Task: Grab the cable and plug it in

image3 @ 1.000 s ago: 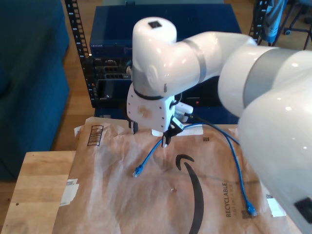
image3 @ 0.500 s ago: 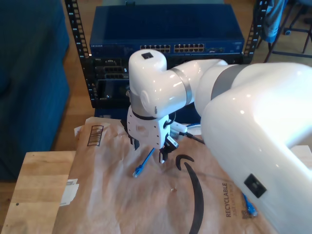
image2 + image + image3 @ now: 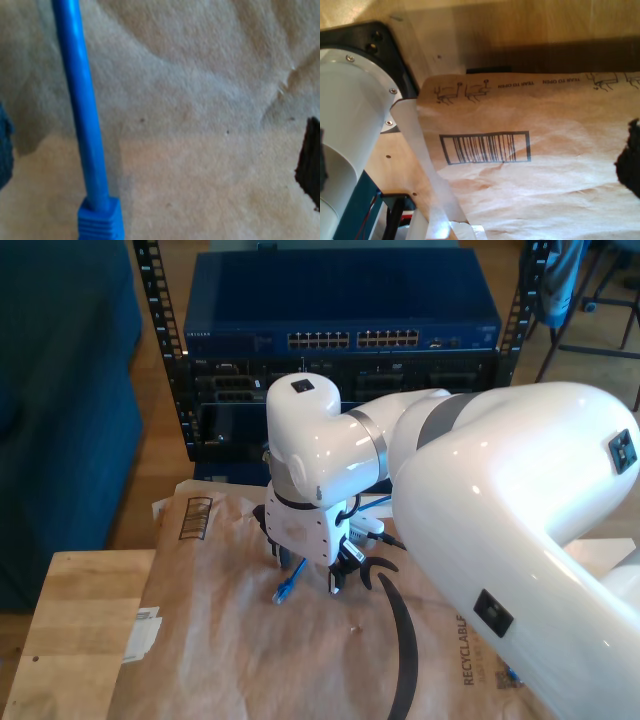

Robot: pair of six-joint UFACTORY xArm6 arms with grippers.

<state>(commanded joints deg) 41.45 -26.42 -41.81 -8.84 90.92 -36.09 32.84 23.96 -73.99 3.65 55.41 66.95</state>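
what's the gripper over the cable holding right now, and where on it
Nothing yet, as far as I can tell: my second gripper straddles the cable just behind its plug.

brown paper mailer [image 3: 220, 640]: flat on tabletop, under the pincer, black printed swoosh and barcode [image 3: 485, 147] | tabletop [image 3: 80, 620]: light wood, bare beside the mailer | network switch [image 3: 350, 310]: dark blue, in black rack behind the pincer, row of ports facing forward | white label [image 3: 140, 630]: at mailer's edge
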